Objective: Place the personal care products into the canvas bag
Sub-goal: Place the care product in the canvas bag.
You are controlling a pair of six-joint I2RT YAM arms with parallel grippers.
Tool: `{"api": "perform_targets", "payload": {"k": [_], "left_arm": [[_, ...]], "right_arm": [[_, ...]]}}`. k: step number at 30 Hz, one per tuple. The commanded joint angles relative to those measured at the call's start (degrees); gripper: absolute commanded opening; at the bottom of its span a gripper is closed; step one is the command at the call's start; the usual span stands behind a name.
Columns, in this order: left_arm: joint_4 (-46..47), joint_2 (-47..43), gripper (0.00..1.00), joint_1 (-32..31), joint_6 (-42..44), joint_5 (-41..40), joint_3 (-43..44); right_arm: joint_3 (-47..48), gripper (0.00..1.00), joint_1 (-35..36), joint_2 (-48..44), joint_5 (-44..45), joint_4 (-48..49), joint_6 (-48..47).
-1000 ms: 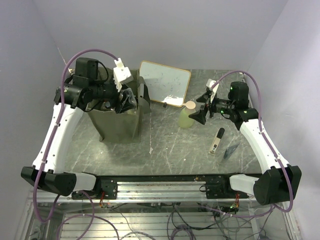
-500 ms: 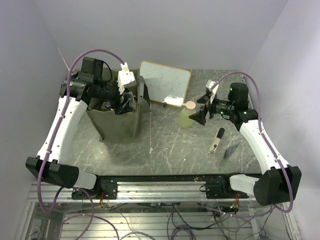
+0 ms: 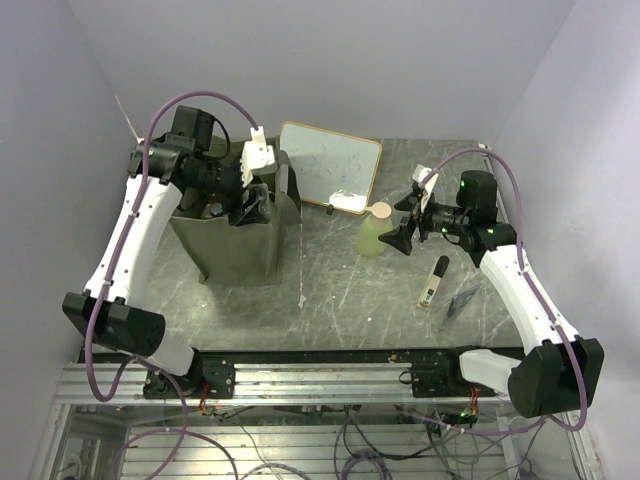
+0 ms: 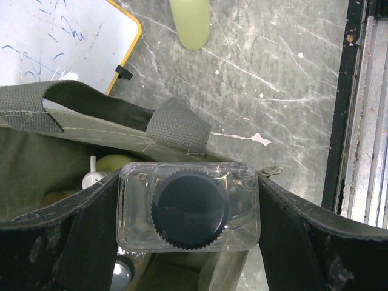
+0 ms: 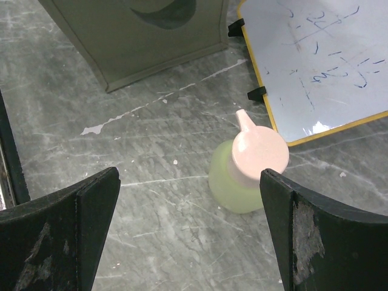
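My left gripper [image 3: 250, 205] hangs over the open top of the olive canvas bag [image 3: 235, 250], shut on a clear bottle with a black cap [image 4: 189, 206]. Through the bag's mouth a yellow-green bottle with a white pump [image 4: 112, 163] lies inside, and a strap handle [image 4: 179, 124] runs along the rim. My right gripper [image 3: 400, 235] is open, just right of an upright green bottle with a pink cap [image 3: 375, 232]. In the right wrist view that green bottle [image 5: 248, 173] stands near the right finger [image 5: 303, 230], not touched. A small pale bottle with a black cap [image 3: 433, 282] lies on the table.
A yellow-framed whiteboard [image 3: 330, 165] lies behind the green bottle, its edge close to the bottle [image 5: 321, 66]. A small grey packet [image 3: 462, 300] lies near the right arm. The bag's side [image 5: 139, 42] faces the right gripper across the marble tabletop.
The left arm has swung its elbow back and the gripper with the clear bottle has shifted slightly right over the bag. The right gripper has dropped slightly beside the green bottle.
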Motion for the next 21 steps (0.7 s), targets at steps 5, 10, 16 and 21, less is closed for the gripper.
{"api": "perform_targets", "payload": {"k": [5, 10, 16, 21], "left_arm": [[-5.76, 1.69, 0.07, 3.02, 11.33, 4.42, 7.56], [-10.46, 3.64, 0.07, 6.6, 16.15, 5.5, 9.5], [-12.76, 4.83, 0.07, 7.63, 20.81, 7.37, 8.35], [-9.34, 6.42, 0.07, 7.63, 21.05, 9.68, 7.28]], "right_arm": [[-0.47, 1.0, 0.29, 0.09, 0.05, 0.74, -0.82], [-0.75, 1.0, 0.22, -0.21, 0.53, 0.85, -0.96], [-1.01, 1.0, 0.17, -0.29, 0.54, 1.0, -1.01], [-1.34, 1.0, 0.15, -0.03, 0.1, 1.24, -0.87]]}}
